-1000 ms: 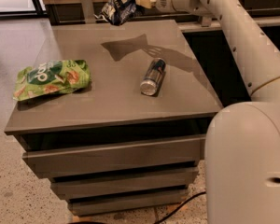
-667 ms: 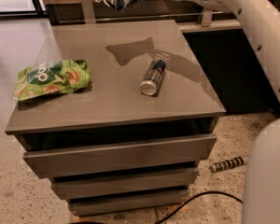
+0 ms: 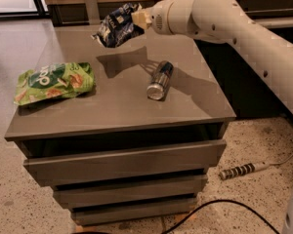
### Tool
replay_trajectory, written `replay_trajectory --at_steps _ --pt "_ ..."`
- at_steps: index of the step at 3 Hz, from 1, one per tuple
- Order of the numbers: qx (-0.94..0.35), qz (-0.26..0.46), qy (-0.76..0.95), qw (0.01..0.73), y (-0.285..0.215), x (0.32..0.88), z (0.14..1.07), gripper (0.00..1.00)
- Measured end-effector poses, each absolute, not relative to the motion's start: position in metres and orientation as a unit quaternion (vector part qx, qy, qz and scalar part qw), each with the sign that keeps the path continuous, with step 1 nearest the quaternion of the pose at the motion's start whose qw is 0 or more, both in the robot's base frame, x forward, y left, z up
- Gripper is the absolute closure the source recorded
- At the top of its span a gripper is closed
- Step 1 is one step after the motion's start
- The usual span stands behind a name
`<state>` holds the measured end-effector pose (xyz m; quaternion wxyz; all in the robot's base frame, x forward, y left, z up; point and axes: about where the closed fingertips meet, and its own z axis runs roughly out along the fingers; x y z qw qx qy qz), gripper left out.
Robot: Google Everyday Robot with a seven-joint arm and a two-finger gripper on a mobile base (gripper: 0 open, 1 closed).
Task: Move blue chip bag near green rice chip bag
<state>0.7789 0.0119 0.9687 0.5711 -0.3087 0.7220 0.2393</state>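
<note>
Gripper [image 3: 138, 19] pinches blue chip bag [image 3: 115, 27], raised off the surface [image 3: 112, 108]. Green rice chip bag [image 3: 56, 82] lies flat, well to the gripper's lower left.

1. The gripper [image 3: 137, 19] hangs above the back of the desk [image 3: 117, 108], reaching in from the right on a white arm [image 3: 244, 28].
2. Its jaws are clamped on the right edge of the blue chip bag [image 3: 116, 27], which is off the surface, with its shadow [image 3: 122, 62] on the desk below.
3. The green rice chip bag [image 3: 56, 82] lies flat near the desk's left edge, well apart from the blue chip bag.
4. A can [image 3: 159, 80] lies on its side right of the middle.
5. A power strip [image 3: 241, 170] and a black cable [image 3: 224, 206] lie on the speckled floor [image 3: 263, 145].
</note>
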Motion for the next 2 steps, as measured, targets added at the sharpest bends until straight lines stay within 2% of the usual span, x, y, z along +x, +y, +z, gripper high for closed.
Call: replay_trajectory --at_steps 2 --pt "-0.316 0.235 0.757 0.521 0.037 0.761 0.894 1.0"
